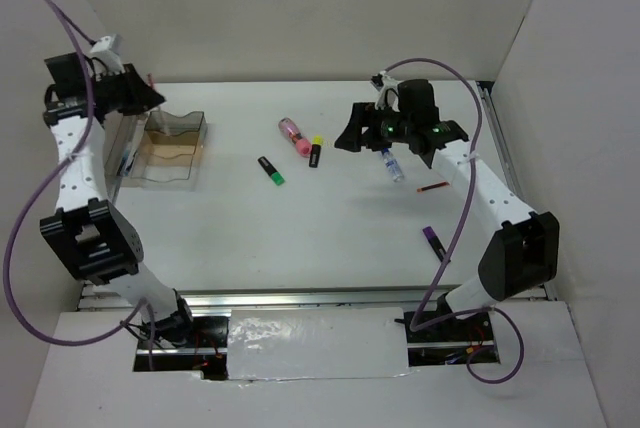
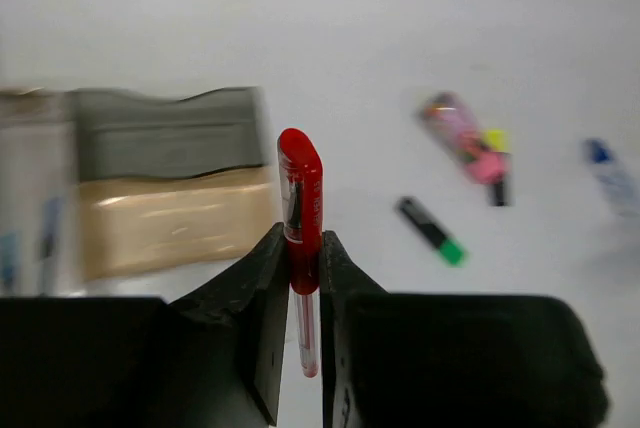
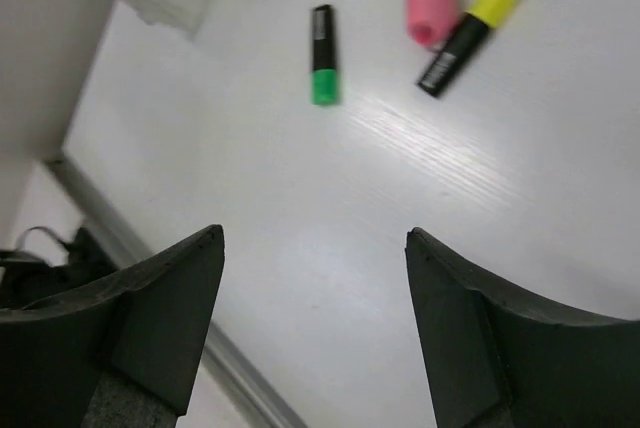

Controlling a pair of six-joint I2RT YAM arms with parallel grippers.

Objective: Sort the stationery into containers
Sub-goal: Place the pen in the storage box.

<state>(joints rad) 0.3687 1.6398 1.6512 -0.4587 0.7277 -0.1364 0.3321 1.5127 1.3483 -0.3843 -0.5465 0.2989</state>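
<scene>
**Top view:** The left end effector (image 1: 138, 98) hangs at the far left of the white table (image 1: 330, 238), just past the far corner of a clear box with a tan bottom (image 1: 172, 148). The right end effector (image 1: 358, 130) hovers right of the table's middle. A blue-capped clear bottle (image 1: 392, 165) lies just beside it. To its left lie a pink tube (image 1: 292, 135) and a yellow-ended highlighter (image 1: 316, 153) side by side, and farther left a green-ended highlighter (image 1: 271, 170). A loose red pen (image 1: 432, 187) and a purple-ended highlighter (image 1: 432, 240) lie behind it, toward that arm's base.

**Left wrist view:** The left end effector's 2 fingers are pressed onto a held red pen (image 2: 302, 188), which stands upright between them. The box is ahead and to the left, blurred. The green-ended highlighter, tube and bottle lie ahead to the right.

**Right wrist view:** The right end effector's 2 fingers are spread wide with only bare table between them. The green-ended highlighter lies ahead, and the tube and yellow-ended highlighter lie ahead to the right.
</scene>
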